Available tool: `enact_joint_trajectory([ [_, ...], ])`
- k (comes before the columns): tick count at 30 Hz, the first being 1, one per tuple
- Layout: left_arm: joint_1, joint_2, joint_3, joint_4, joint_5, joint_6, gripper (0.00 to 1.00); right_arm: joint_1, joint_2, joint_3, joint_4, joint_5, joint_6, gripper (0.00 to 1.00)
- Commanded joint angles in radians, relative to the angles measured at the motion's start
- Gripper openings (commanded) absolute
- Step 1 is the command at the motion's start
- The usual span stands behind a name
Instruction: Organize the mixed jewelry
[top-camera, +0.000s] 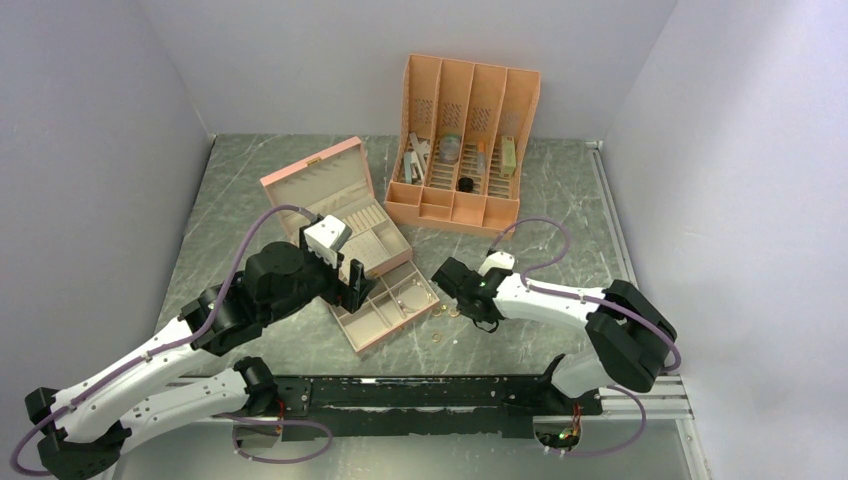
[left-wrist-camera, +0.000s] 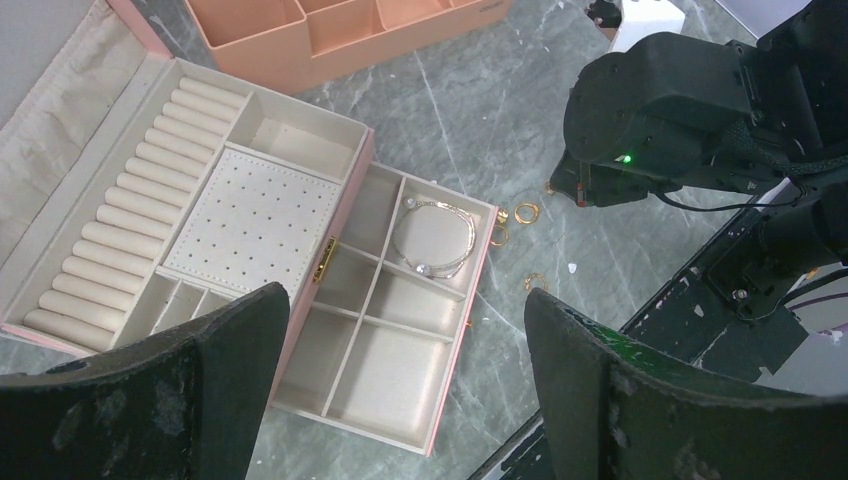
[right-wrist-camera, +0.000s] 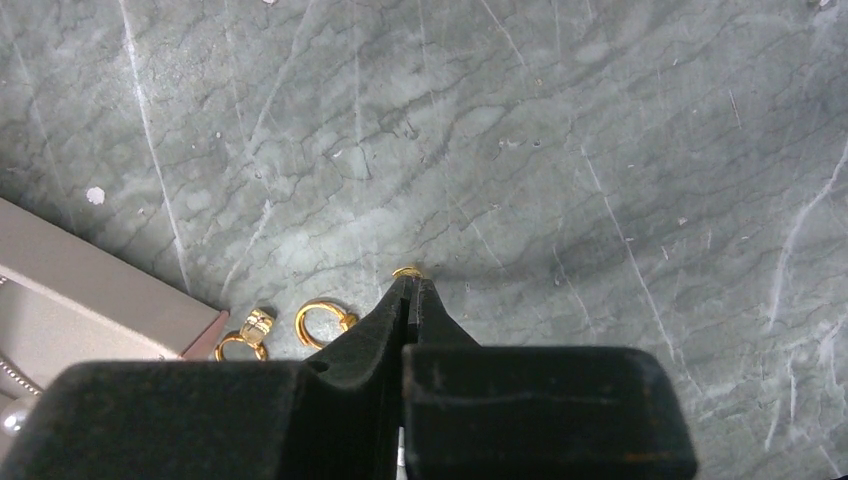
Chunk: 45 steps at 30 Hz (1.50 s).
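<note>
**A:** Where is the mixed jewelry (top-camera: 447, 313)?

**B:** It lies loose on the grey desk (top-camera: 560, 200), just beside the open drawer (left-wrist-camera: 385, 370) of the pink jewelry box (top-camera: 315, 180). In the top view that is about 4 o'clock from the box.

**A:** And the right claw (right-wrist-camera: 410, 283)?

**B:** Clenched, with its tips down at the desk. A gold speck (right-wrist-camera: 407, 271) sits right at the tips, but I cannot tell whether it is pinched. A gold hoop (right-wrist-camera: 325, 320) and a beaded gold ring (right-wrist-camera: 247, 338) lie at 8 o'clock from the tips, near the box corner.

**A:** The left claw (left-wrist-camera: 405, 300)?

**B:** Released, with its fingers (left-wrist-camera: 150, 400) spread wide, grasping nothing. It hovers above the drawer. A pearl-tipped bangle (left-wrist-camera: 435, 240) lies in the drawer compartment nearest the loose pieces.

**A:** Anything else?

**B:** An orange slotted organizer (top-camera: 462, 130) stands at 12 o'clock, at the far side of the desk, well apart from both claws.
</note>
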Motion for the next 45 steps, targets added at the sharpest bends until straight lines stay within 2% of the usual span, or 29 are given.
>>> enact_joint_trajectory([
  [1, 0.005, -0.009, -0.004, 0.015, 0.011, 0.013, 0.92, -0.004, -0.019, 0.013, -0.011, 0.019, 0.001, 0.00],
  [13, 0.005, -0.017, -0.008, 0.019, 0.009, -0.009, 0.95, -0.003, -0.219, -0.019, 0.072, -0.051, -0.154, 0.00],
  [20, 0.005, -0.017, -0.019, 0.038, 0.043, -0.043, 0.97, -0.003, -0.370, -0.079, 0.290, -0.221, -0.365, 0.00],
  [26, 0.004, -0.010, -0.052, 0.077, 0.124, -0.119, 0.97, -0.003, -0.402, -0.072, 0.427, -0.414, -0.490, 0.00],
  [36, 0.005, -0.047, -0.120, 0.181, 0.262, -0.234, 0.94, -0.003, -0.398, -0.049, 0.664, -0.774, -0.540, 0.00],
  [45, 0.006, -0.121, -0.197, 0.351, 0.391, -0.304, 0.94, -0.006, -0.458, -0.043, 0.819, -0.961, -0.442, 0.00],
])
